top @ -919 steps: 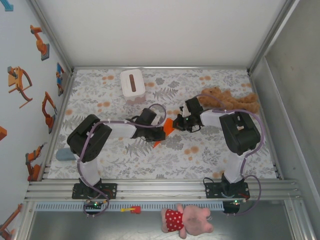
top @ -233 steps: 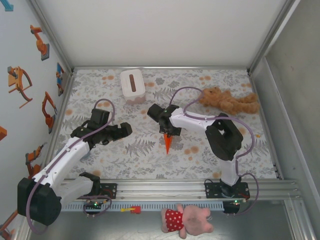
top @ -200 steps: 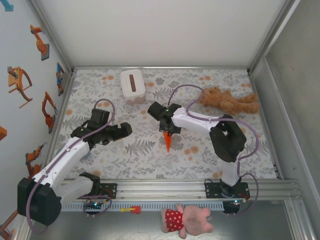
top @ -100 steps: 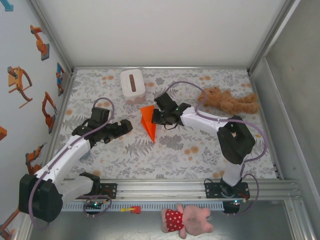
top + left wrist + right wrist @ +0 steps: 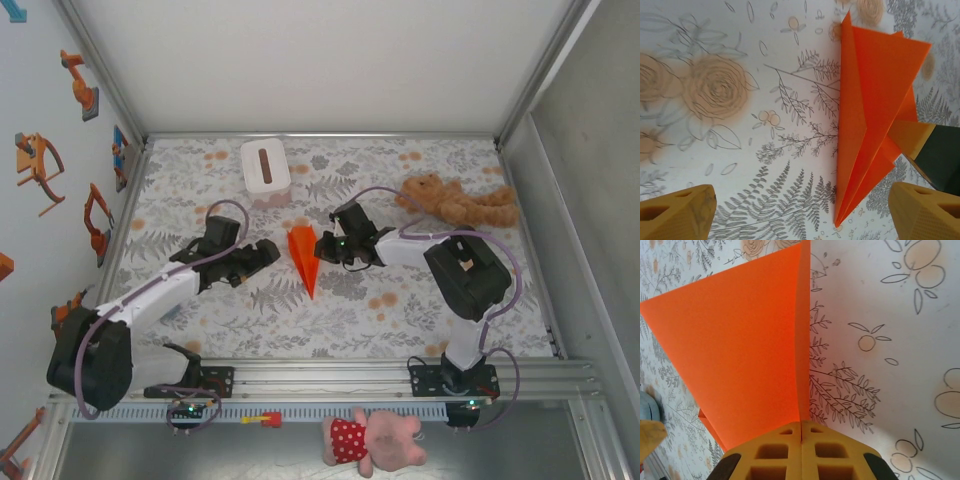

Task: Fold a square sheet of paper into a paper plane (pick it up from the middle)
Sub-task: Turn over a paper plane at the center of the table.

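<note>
- The right claw [image 5: 801, 434] is shut, with the paper plane [image 5: 745, 340] pinched between its pads at the centre crease.
- In the top view, this claw is seen reaching in from the right and gripping the plane in its wider half.
- The long axis of the plane is laid from the wide tail, at the far end, to the pointed nose, which is directed toward the near edge of the table [image 5: 420, 320].
- Whether the plane is resting on the table or is held just above it cannot be determined.
- The left claw [image 5: 265, 254] is spread wide and empty. It is positioned just beside the left side of the plane, without contact.
- In the left wrist view, the plane is offset toward the right-hand finger [image 5: 925, 212], nose nearest.
- The free left arm is judged the nearer one; a short approach across the long axis is called for.
</note>
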Controlling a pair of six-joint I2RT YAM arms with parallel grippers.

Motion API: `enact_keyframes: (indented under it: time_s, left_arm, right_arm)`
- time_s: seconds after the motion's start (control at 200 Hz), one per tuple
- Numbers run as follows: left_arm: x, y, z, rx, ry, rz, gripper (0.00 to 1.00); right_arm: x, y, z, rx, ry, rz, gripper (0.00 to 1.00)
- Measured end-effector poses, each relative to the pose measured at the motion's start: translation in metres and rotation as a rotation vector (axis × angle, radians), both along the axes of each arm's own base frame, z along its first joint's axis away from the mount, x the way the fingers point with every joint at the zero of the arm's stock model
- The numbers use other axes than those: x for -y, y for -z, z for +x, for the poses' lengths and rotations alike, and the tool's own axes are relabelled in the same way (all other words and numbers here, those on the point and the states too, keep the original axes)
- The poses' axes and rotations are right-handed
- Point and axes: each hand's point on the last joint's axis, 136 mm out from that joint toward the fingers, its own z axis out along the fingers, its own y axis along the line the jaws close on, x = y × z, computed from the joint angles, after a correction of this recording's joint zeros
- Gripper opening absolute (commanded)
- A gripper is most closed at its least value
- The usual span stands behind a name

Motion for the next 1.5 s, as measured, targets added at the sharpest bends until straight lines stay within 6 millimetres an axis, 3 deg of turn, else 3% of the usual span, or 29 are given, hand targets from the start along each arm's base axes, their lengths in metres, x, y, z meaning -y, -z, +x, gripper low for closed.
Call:
enact_keyframes:
  time_s: [0.376,0.681,1.002,1.197,1.392,1.497]
  left_arm:
    - [0.037,0.020,0.018,-0.034,0.021,-0.026,0.69]
    - [0.066,0.027,0.044,-0.056,0.053,-0.036,0.36]
    - [0.071,0.042,0.049,-0.082,0.067,-0.016,0.01]
    - [0.070,0.035,0.050,-0.059,0.082,-0.009,0.00]
    - [0.070,0.007,0.054,0.025,0.097,-0.027,0.01]
    - [0.069,0.003,0.054,0.044,0.099,-0.029,0.02]
  right_arm:
    - [0.004,0.002,0.003,0.013,0.012,0.028,0.00]
    - [0.003,0.001,0.004,0.022,0.012,0.036,0.00]
    - [0.003,0.000,0.005,0.025,0.013,0.038,0.00]
    - [0.015,-0.003,0.006,0.028,0.049,0.033,0.00]
    - [0.030,-0.014,0.014,0.049,0.099,0.044,0.00]
    - [0.034,-0.013,0.015,0.045,0.111,0.043,0.00]
